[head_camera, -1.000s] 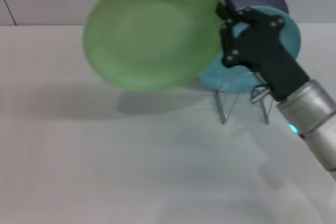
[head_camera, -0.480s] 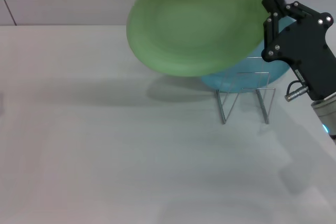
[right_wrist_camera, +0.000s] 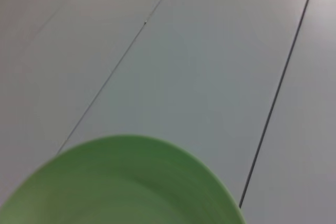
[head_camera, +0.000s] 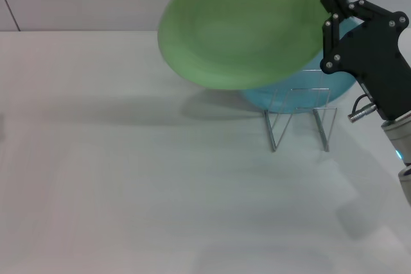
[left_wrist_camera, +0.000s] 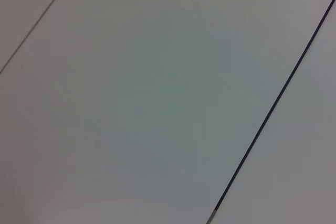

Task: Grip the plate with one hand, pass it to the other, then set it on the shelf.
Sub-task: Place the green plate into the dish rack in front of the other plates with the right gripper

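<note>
The right tool (head_camera: 332, 6) has carried the green plate (head_camera: 244, 27) rightward, over the rack (head_camera: 300, 119).

We see a pale, plain white surface (head_camera: 128, 178) filling the head view. Directly on it stands the thin wire shelf (head_camera: 300, 120), just below and inward of the right claw (head_camera: 335, 6). A turquoise plate (head_camera: 292, 94) sits upright in the shelf's loops, under that claw. The stretch of surface toward our left of the claw carries only soft shadows.
</note>
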Controlling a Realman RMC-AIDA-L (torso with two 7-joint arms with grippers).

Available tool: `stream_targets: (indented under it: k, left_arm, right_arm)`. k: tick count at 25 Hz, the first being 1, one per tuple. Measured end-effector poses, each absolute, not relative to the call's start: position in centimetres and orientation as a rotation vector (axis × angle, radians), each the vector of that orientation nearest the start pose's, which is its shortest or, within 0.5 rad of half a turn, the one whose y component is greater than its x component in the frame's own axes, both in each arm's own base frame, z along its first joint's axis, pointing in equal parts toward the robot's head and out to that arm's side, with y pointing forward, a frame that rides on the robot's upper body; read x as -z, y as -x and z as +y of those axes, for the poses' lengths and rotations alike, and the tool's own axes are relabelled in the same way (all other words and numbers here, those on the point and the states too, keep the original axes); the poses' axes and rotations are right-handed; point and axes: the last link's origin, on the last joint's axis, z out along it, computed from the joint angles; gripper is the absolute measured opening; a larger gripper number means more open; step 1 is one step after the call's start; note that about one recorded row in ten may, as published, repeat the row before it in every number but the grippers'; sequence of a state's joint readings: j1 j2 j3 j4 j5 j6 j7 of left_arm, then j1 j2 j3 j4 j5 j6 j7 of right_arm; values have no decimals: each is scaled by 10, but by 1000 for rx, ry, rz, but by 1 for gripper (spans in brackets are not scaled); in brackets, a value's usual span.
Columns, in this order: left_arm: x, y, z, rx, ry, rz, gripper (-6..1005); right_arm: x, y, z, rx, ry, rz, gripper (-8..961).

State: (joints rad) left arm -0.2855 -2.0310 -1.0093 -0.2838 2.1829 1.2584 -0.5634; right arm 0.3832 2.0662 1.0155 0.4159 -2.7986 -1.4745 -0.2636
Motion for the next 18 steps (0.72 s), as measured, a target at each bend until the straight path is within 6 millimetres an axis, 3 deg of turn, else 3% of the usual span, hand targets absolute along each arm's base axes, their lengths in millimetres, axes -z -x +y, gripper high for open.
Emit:
stream_targets:
  k: [10, 18]
  left_arm:
    - [-41, 365, 304, 1099, 1130, -889, 564]
    - [-39, 364, 308, 1096, 1137, -898, 564]
  right_arm:
    - [8, -233, 317, -892, 1649, -181, 19]
    - [7, -240, 304, -937, 1611, -55, 18]
